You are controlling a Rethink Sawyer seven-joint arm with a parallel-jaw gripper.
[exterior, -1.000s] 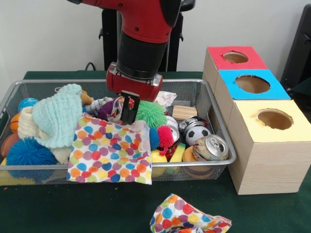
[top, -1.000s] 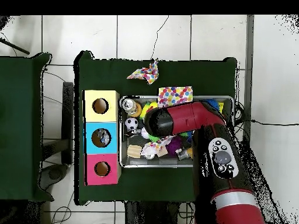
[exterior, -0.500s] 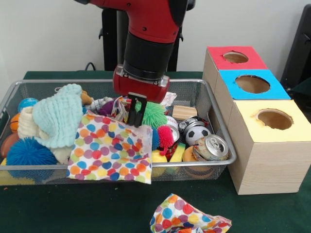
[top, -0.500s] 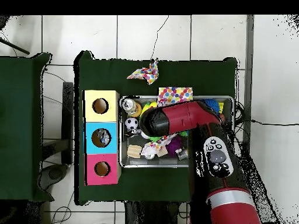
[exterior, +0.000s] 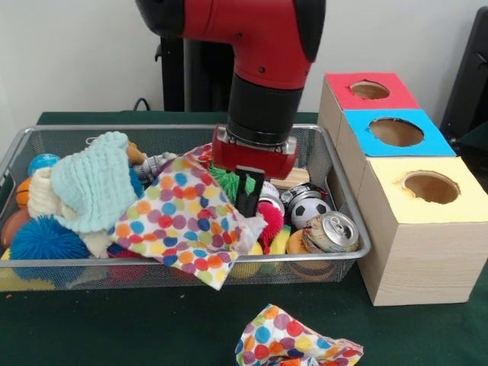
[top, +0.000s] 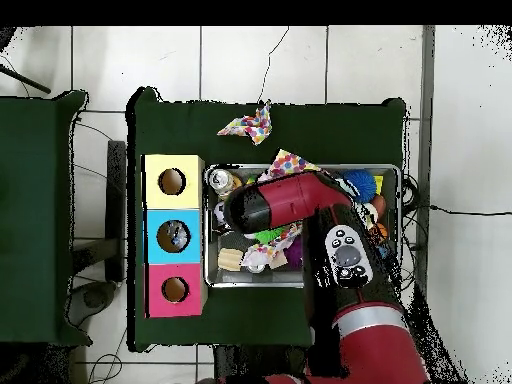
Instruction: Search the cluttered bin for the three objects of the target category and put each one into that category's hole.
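Over green table, claw (exterior: pixel 249 200) apparently grips dotted cloth (exterior: pixel 183 223).

Readable text: none you can make out | drink can (exterior: pixel 329 231) in the wire basket (exterior: pixel 358 245): top faces you, side print not legible | coloured-top boxes (exterior: pixel 396 133): plain holes, no labels | arm's button pad (top: pixel 346 254): round buttons, markings too small to read
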